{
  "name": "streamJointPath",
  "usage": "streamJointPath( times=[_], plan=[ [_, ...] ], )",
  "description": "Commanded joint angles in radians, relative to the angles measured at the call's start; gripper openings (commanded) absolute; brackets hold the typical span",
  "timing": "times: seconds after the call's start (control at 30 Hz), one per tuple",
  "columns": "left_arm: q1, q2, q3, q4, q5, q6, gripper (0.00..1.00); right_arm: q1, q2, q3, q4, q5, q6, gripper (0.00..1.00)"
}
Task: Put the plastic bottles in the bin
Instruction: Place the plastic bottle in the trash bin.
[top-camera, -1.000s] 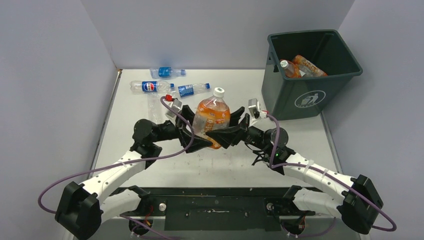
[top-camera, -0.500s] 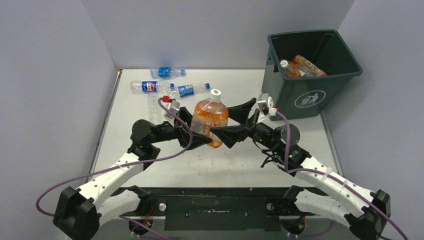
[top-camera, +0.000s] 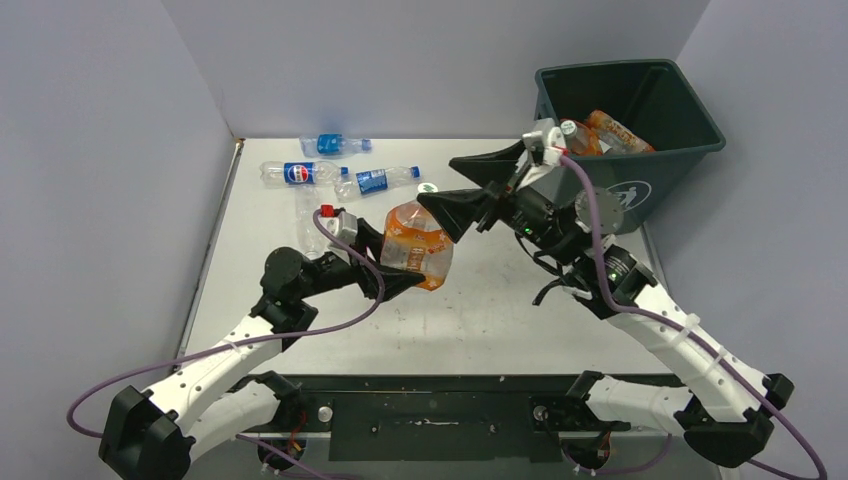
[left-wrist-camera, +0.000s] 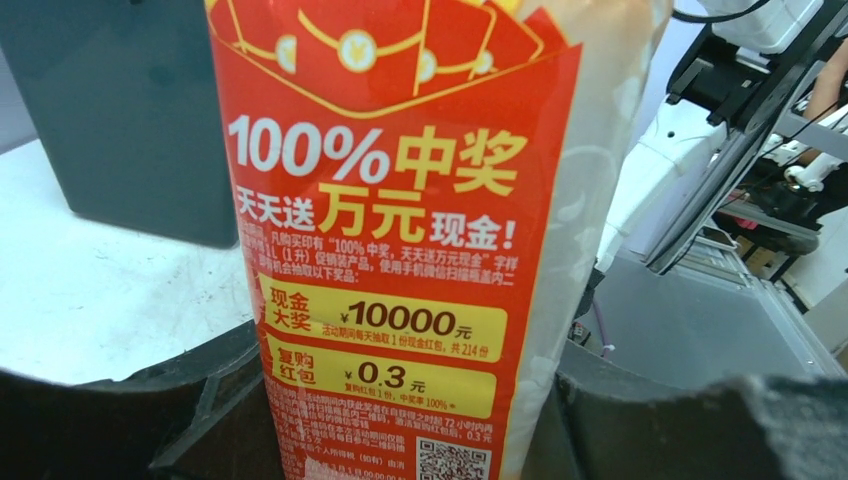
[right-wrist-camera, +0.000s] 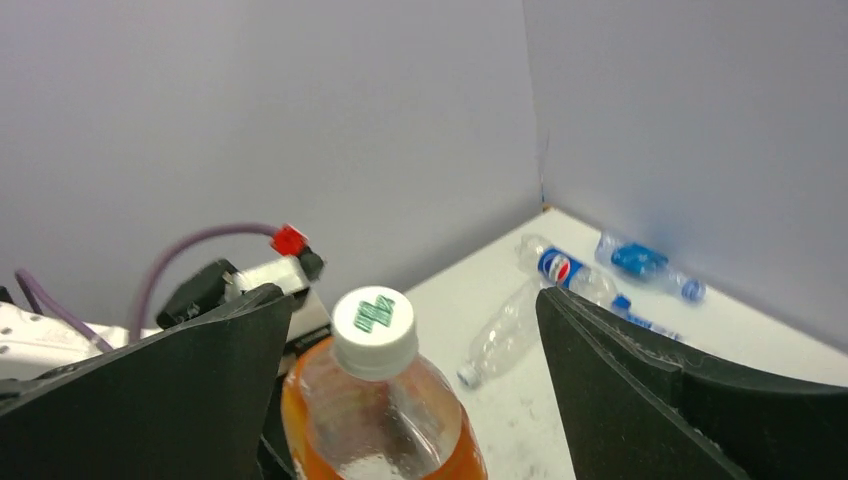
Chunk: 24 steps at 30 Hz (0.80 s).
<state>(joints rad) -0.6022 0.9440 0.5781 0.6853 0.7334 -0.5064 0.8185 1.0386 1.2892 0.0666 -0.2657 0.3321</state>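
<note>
- The left tool (top-camera: 403, 272) is clenched on the orange bottle (top-camera: 415, 245). Its fingers (left-wrist-camera: 150, 420) press the lower body from both sides, over the red label (left-wrist-camera: 380, 250).
- The bottle stands roughly upright, leaning a little, with its white cap (top-camera: 427, 188) on top. It is left of the bin (top-camera: 660, 185) and nearer the arm bases. Its base clears the table (top-camera: 500, 300).
- The right tool (top-camera: 478, 187) is released, with its jaws spread wide. It hangs at the bottle's top.
- In the right wrist view the cap (right-wrist-camera: 373, 330) sits between the two dark fingers (right-wrist-camera: 680, 390), with a clear gap on each side.
- Inside the bin, orange bottles (top-camera: 605, 130) lie against the near-left side.
- Far left of the bin, near the table's back corner, four more bottles lie on their sides:
  - a blue bottle (top-camera: 335, 145), closest to the back wall
  - a clear Pepsi bottle (top-camera: 295, 173)
  - a clear blue-labelled bottle (top-camera: 378, 180)
  - a plain clear bottle (top-camera: 308, 215), nearest the left arm
- Grey walls (top-camera: 420, 60) enclose the table on three sides.
</note>
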Motion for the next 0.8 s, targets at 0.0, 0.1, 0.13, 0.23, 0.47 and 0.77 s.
streamJointPath(
  times=[0.0,0.1,0.13,0.23,0.47,0.77],
  plan=[
    [-0.01,-0.028,0.008,-0.004,-0.048,0.066,0.28,0.002,0.061,0.024,-0.107,-0.007,0.008,0.98],
    [-0.014,-0.027,0.008,-0.003,-0.046,0.066,0.27,0.004,0.081,0.026,-0.104,-0.014,0.02,0.94],
    [-0.015,-0.027,0.008,-0.004,-0.046,0.066,0.27,0.002,0.085,0.024,-0.105,-0.018,0.023,0.9],
    [-0.019,-0.03,0.007,-0.005,-0.05,0.071,0.27,0.003,0.083,0.013,-0.087,-0.032,0.036,0.75],
    [-0.028,-0.035,0.003,-0.011,-0.059,0.078,0.59,0.003,0.077,0.005,-0.094,-0.035,0.039,0.12],
    [-0.036,-0.175,-0.063,-0.03,-0.356,0.14,0.96,0.002,0.003,0.16,-0.151,0.506,-0.188,0.05]
  ],
)
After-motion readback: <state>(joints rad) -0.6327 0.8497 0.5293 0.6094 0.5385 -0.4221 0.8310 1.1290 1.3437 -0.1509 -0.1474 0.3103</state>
